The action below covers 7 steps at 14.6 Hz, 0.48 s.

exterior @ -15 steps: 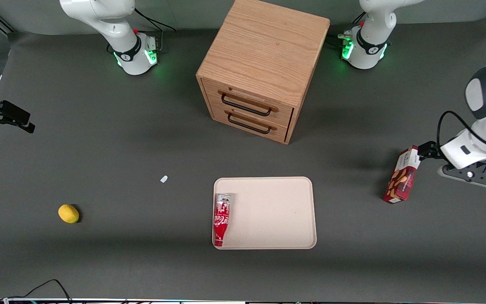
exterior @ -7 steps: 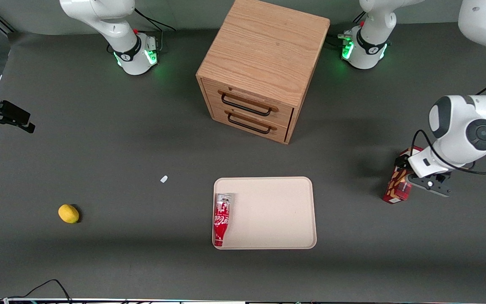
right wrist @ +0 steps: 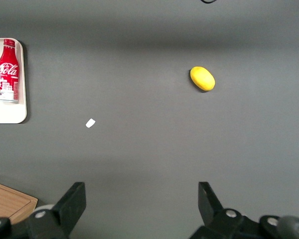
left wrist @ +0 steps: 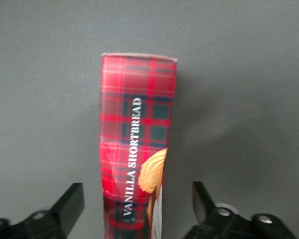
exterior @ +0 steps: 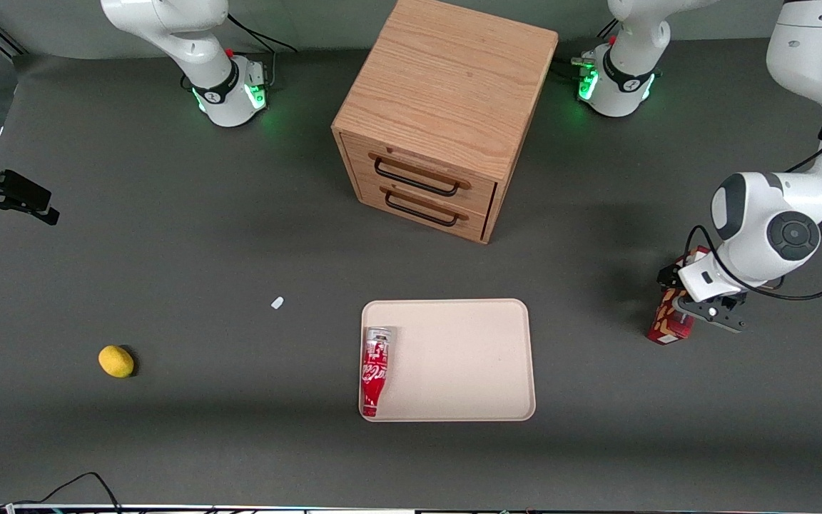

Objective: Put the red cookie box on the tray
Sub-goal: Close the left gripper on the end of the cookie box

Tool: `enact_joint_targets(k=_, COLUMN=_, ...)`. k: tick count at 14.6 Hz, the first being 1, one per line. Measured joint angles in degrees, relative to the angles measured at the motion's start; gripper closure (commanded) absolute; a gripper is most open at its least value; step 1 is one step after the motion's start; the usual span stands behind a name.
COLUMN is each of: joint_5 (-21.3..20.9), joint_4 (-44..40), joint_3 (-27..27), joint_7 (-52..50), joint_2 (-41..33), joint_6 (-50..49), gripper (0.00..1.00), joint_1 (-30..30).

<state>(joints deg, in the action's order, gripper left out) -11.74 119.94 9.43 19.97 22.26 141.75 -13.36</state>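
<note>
A: Where's the red cookie box [exterior: 670, 321] right now?

B: On the counter [exterior: 168, 250] toward the working arm's end, well apart from the tray [exterior: 468, 357]. The left arm's hand [exterior: 696, 312] sits right over it, fingers spread, one on each side of the carton and neither touching it

A: What might go wrong from here?

B: My guess: the box is slim and looks to stand on a narrow face, so if one finger [left wrist: 67, 203] meets it before the other, it could tip or skid away instead of being pinched. The carton also looks slightly dented in the wrist view, so a hard squeeze might crush it. And a Coca-Cola bottle [exterior: 374, 371] already lies in the tray along the edge nearer the parked arm; a careless drop could land on it

A: What does each camera add?

B: The wrist view shows the gaps between the fingers and the box [left wrist: 134, 149], the tartan print and the words VANILLA SHORTBREAD; the front view hides all that under the arm. The front view and the other wrist view show the tray, the wooden drawer cabinet [exterior: 447, 114], a lemon [exterior: 116, 361] and a small white scrap [exterior: 277, 303]
</note>
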Motion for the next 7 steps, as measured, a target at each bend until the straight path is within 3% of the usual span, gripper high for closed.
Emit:
enact_joint_targets(k=1, joint_5=0.0, joint_4=0.0, joint_3=-0.2, joint_7=0.1, joint_2=0.1, joint_6=0.1, gripper=0.81, joint_1=0.0)
enact_joint_targets(k=2, joint_5=0.0, joint_4=0.1, joint_3=-0.2, joint_7=0.1, joint_2=0.2, joint_6=0.3, gripper=0.97, joint_1=0.0)
enact_joint_targets(k=7, joint_5=0.0, joint_4=0.2, joint_3=0.0, joint_7=0.2, joint_2=0.3, joint_6=0.4, gripper=1.0, joint_1=0.2)
